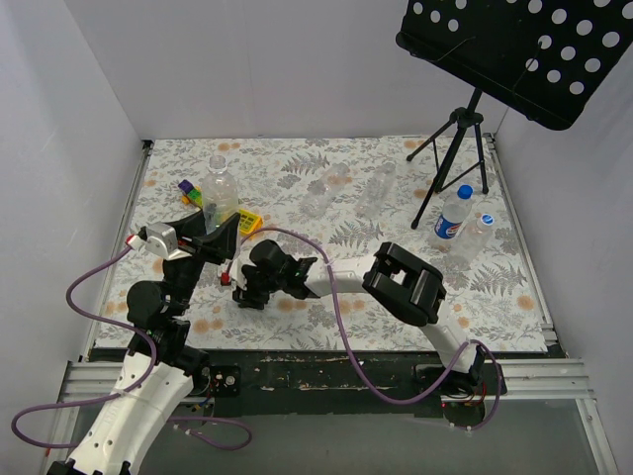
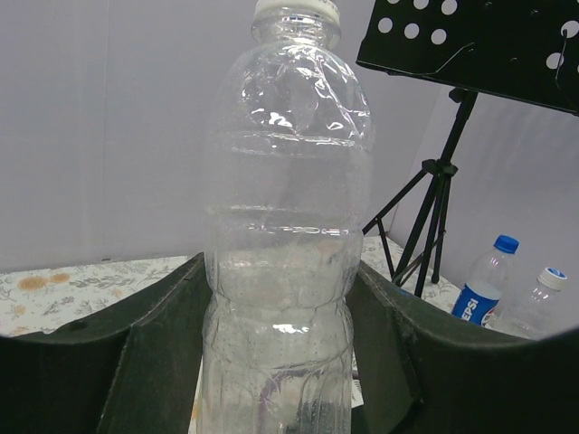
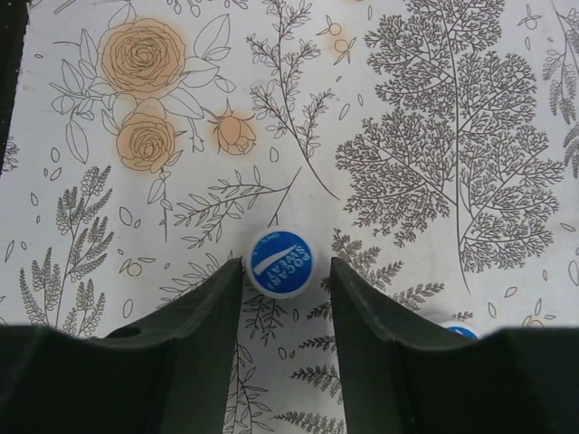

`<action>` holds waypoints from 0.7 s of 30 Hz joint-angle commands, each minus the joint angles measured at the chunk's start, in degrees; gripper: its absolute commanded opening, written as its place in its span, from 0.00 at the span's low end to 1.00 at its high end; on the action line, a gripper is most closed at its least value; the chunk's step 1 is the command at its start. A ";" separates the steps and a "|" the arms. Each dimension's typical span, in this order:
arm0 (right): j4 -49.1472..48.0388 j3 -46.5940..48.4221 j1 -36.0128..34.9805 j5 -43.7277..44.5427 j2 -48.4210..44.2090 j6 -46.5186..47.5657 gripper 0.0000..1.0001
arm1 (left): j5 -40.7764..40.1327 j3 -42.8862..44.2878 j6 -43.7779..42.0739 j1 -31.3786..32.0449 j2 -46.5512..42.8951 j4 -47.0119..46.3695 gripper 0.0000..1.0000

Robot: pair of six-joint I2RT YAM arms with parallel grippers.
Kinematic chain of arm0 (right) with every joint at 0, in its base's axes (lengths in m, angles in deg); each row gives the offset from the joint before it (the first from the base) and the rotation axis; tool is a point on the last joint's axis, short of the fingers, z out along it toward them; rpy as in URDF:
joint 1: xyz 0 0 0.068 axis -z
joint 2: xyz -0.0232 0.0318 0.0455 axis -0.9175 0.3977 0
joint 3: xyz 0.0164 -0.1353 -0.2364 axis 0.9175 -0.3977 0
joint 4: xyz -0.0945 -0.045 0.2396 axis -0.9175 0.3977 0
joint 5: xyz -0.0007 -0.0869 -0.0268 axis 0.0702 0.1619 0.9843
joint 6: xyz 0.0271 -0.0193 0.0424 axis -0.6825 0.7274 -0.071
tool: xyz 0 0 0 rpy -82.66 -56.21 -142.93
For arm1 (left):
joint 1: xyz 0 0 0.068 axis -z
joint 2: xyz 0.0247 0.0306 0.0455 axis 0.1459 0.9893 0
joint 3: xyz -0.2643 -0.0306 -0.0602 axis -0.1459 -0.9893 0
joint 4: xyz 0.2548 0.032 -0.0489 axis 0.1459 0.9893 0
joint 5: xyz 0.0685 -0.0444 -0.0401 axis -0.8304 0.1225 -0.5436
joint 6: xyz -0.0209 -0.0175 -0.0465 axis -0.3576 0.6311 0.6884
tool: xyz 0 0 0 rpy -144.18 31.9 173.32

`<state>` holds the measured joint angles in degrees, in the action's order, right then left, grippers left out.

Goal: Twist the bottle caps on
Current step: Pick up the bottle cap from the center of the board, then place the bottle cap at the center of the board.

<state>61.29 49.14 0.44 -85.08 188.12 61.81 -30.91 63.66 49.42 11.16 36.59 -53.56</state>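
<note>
My left gripper is shut on a clear bottle and holds it upright at the left of the table; no cap sits on its neck. From above, this bottle stands over the left gripper. My right gripper points down at the table, open, with a blue-and-white bottle cap lying between its fingertips. The left finger is close beside the cap; a gap shows at the right finger. A second cap peeks out at the right finger's edge. The right gripper is near the table's front left.
A labelled bottle with a blue cap and a clear capped bottle stand at the right. Two clear bottles are mid-table. Colourful toy blocks lie by the held bottle. A black music stand's tripod stands back right.
</note>
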 commanded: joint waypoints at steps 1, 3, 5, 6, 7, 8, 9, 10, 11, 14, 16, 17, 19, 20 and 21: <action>1.43 -0.77 -0.32 0.35 -1.43 1.39 0.44 | 0.93 -0.29 -0.75 -0.48 -0.55 -0.19 0.55; 1.96 -2.35 -0.32 0.87 -3.27 1.39 0.33 | 1.11 -0.21 -0.93 -0.39 -0.55 -0.02 0.55; 2.31 -4.80 -0.23 2.71 -5.65 1.12 0.26 | 1.28 -0.21 -1.19 -0.48 -0.63 0.07 0.55; 2.48 -6.21 -0.14 3.77 -6.88 0.77 0.25 | 1.46 -0.21 -1.19 -0.48 -0.72 0.25 0.55; 3.01 -7.96 0.03 5.43 -8.54 -0.01 0.24 | 1.46 -0.21 -1.45 -0.48 -0.72 0.25 0.55; 3.71 -9.81 0.30 7.19 -10.30 -0.89 0.24 | 1.72 -0.21 -1.54 -0.48 -0.81 0.42 0.55; 4.85 -11.39 1.08 8.08 -11.97 -2.03 0.24 | 1.90 -0.21 -1.72 -0.39 -0.90 0.51 0.55; 6.42 -13.15 1.96 9.04 -13.90 -4.22 0.24 | 2.42 -0.21 -2.07 -0.48 -0.90 0.51 0.56; 8.01 -14.65 2.66 10.10 -15.75 -5.89 0.24 | 2.86 -0.21 -2.33 -0.39 -0.90 0.60 0.56; 11.96 -21.32 5.82 13.61 -22.16 -10.73 0.24 | 4.62 0.06 -3.21 -0.48 -0.37 1.48 0.60; 13.90 -26.06 8.11 15.55 -26.64 -13.28 0.24 | 5.85 0.15 -3.39 -0.48 -0.02 1.65 0.60; 14.00 -27.91 9.43 16.60 -29.27 -14.51 0.24 | 6.29 0.15 -3.39 -0.48 0.07 1.66 0.60; 17.07 -31.69 11.54 18.36 -33.59 -16.19 0.24 | 7.08 0.15 -3.30 -0.48 0.24 1.83 0.60; 17.86 -33.54 12.42 18.54 -35.69 -16.80 0.24 | 7.43 0.15 -3.39 -0.48 0.33 1.92 0.59; 18.82 -34.95 13.12 20.72 -37.72 -17.33 0.24 | 7.70 0.23 -3.39 -0.48 0.42 2.18 0.59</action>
<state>74.86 18.84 11.39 -70.22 157.65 49.86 -25.93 63.66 47.04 11.05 36.48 -52.16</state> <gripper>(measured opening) 0.377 0.601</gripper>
